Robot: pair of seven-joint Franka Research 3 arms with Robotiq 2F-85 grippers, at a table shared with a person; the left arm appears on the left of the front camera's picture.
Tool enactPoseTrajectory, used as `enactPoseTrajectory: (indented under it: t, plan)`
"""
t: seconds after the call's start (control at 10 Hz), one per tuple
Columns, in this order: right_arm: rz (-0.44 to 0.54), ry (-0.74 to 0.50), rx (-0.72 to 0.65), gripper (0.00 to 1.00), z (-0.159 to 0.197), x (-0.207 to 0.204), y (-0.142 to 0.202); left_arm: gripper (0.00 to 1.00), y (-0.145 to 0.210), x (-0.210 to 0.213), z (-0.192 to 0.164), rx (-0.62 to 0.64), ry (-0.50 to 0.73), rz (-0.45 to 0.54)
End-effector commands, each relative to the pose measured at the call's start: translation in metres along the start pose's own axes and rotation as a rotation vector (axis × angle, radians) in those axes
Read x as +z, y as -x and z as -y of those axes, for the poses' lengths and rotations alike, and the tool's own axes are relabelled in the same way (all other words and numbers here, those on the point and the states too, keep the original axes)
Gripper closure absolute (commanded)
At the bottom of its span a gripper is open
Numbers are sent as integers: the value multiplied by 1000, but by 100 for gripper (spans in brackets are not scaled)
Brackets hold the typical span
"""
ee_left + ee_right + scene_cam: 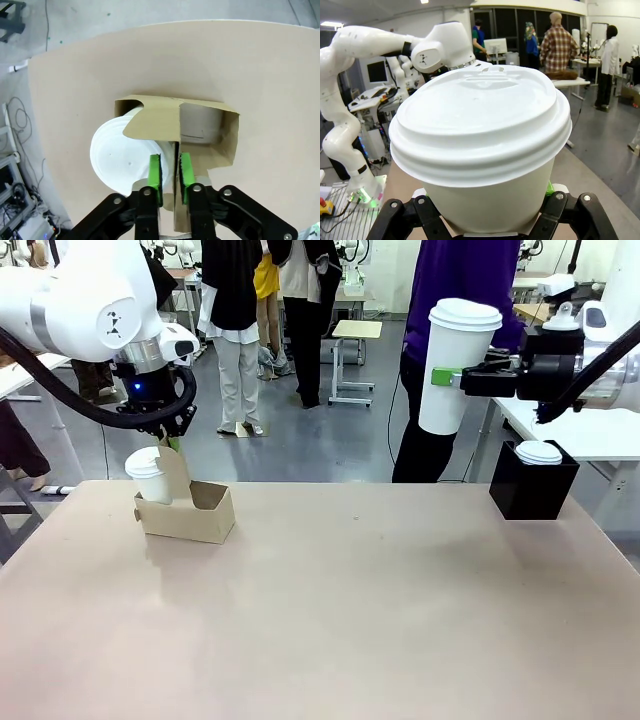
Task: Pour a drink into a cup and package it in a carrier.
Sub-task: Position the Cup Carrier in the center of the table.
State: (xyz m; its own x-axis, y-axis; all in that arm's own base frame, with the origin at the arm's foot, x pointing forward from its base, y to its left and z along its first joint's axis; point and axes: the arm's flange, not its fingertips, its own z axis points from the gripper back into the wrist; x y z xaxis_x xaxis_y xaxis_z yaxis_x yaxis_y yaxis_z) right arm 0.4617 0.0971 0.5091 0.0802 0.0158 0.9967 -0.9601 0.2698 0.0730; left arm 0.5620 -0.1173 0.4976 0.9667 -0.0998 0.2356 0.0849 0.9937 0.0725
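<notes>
My left gripper (170, 167) was closing around the upright handle panel of the carrier (200, 522) on the table (360, 620), while my right gripper (450, 377) clenched the lidded cup (455, 340) upright, well apart, presumably for loading.

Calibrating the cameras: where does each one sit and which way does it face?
Front: between the arms, facing across the table to the person; left arm, right gripper show.
Left wrist: above the carrier, looking down; left gripper straddles its handle panel.
Right wrist: behind the cup its gripper holds, facing the left arm.
Shared: front and right wrist both show cup, left arm.
</notes>
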Motion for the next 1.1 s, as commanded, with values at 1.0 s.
enactPoseTrajectory:
  t: [1.0]
  plan:
    - [0,8,20,20,-2,-1,-4,98,26,75,27,180,69,-2]
